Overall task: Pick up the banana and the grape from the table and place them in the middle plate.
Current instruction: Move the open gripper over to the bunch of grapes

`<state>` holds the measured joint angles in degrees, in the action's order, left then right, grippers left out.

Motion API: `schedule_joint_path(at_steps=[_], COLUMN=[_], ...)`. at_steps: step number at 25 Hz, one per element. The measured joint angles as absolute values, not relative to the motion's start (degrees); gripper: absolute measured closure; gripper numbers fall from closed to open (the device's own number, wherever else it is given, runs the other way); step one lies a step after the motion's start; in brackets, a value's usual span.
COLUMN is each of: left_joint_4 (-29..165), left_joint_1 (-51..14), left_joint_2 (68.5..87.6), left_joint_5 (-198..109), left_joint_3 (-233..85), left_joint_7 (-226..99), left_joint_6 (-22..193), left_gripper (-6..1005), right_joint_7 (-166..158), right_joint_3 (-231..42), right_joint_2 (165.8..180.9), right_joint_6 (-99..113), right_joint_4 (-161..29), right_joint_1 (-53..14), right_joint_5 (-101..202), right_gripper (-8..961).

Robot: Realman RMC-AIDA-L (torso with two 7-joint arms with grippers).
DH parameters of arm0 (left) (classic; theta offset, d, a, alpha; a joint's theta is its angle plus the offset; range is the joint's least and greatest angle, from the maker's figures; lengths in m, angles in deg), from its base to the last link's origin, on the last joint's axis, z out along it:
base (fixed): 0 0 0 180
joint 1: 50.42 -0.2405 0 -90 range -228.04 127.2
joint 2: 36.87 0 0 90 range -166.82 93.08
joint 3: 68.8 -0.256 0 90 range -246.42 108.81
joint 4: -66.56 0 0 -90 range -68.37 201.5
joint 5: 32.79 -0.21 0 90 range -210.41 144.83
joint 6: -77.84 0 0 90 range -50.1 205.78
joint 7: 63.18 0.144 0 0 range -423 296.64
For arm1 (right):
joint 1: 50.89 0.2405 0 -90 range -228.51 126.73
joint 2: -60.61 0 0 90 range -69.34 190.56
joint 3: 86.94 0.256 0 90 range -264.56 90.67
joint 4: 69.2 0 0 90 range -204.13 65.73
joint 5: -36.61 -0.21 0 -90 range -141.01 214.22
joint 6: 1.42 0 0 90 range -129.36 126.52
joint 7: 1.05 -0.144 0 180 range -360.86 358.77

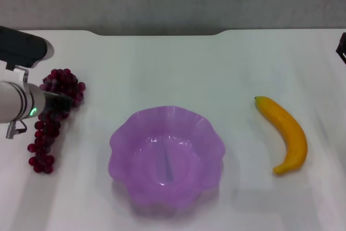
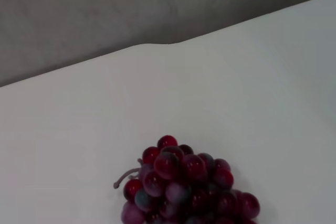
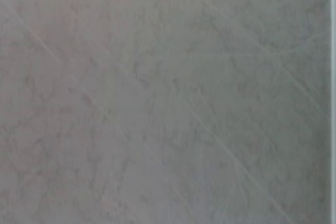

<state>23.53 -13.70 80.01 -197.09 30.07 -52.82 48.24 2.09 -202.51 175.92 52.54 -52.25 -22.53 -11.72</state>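
Note:
The grape (image 1: 51, 117), a long dark red-purple bunch, lies on the white table (image 1: 173, 68) at the left. My left gripper (image 1: 54, 103) is low over the middle of the bunch. The bunch's top end with its stem also shows in the left wrist view (image 2: 184, 184). The banana (image 1: 286, 133), yellow-orange and curved, lies on the table at the right. The middle plate (image 1: 121, 144), translucent purple with a wavy rim, stands between them near the front and holds nothing. Only a dark part of my right gripper (image 1: 341, 47) shows, parked at the far right edge.
The table's far edge with its notch (image 1: 157, 33) runs along the back, with a grey wall behind it. The right wrist view shows only a grey surface.

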Motion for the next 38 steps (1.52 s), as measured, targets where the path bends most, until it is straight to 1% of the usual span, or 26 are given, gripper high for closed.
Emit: schedule_joint_path(at_steps=[5,10,13,19,28,38], left_joint_4=[23.56,24.01,24.64,28.74,39.36,45.52], left_joint_1=[-13.77,-13.78,-13.76,-12.83,-8.43,-6.55], left_joint_2=[79.8,79.74,79.68,79.65,79.3,78.99], left_joint_5=[-197.22,-197.23,-197.24,-197.23,-197.23,-197.23], left_joint_3=[30.07,30.4,30.49,30.23,30.76,31.52], left_joint_7=[-53.2,-53.21,-53.2,-52.88,-53.14,-53.21], left_joint_6=[48.66,48.95,49.84,54.96,60.41,64.73], left_gripper=[741,508,261,106,112,120], right_joint_7=[2.09,2.11,2.11,2.05,1.88,1.82], right_joint_3=[-202.53,-202.73,-202.81,-202.85,-202.87,-202.87], right_joint_2=[175.92,175.92,175.92,175.92,176.0,176.01], right_joint_6=[52.54,52.43,52.44,52.28,52.18,52.04], right_joint_4=[-52.17,-52.05,-52.05,-52.06,-52.03,-51.97], right_joint_1=[-22.53,-22.38,-22.37,-22.33,-22.1,-21.98], right_joint_5=[-11.72,-11.72,-11.73,-11.73,-11.74,-11.66], right_gripper=[66,66,66,66,66,66])
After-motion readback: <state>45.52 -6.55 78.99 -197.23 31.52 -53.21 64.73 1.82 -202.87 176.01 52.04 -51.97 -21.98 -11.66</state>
